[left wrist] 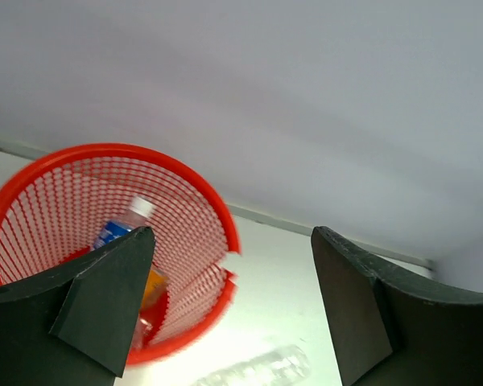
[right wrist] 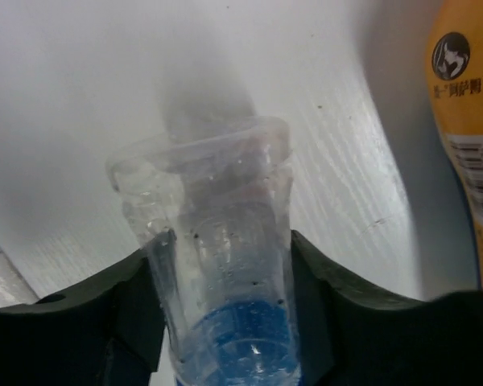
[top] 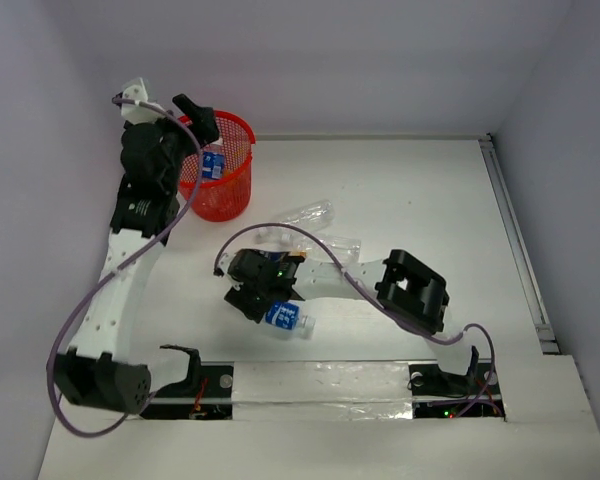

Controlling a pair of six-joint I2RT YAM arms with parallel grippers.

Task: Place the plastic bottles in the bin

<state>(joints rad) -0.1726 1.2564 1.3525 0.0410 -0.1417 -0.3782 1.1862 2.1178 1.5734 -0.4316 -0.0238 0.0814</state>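
Arms: right gripper (right wrist: 225,322) squeezes blue-label bottle (right wrist: 225,257); left gripper (left wrist: 233,305) gapes above bin (left wrist: 64,209).

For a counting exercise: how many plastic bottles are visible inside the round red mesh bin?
2: a clear, blue-labelled, white-capped bottle mid-bin; an orange bottle beside it, lower down. Others may be hidden.

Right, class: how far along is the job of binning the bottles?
Done: one labelled bottle and something orange lie in the bin; the left hand is open above it. In hand: the right hand grips a blue-label bottle. Left: two clear bottles and an orange one.
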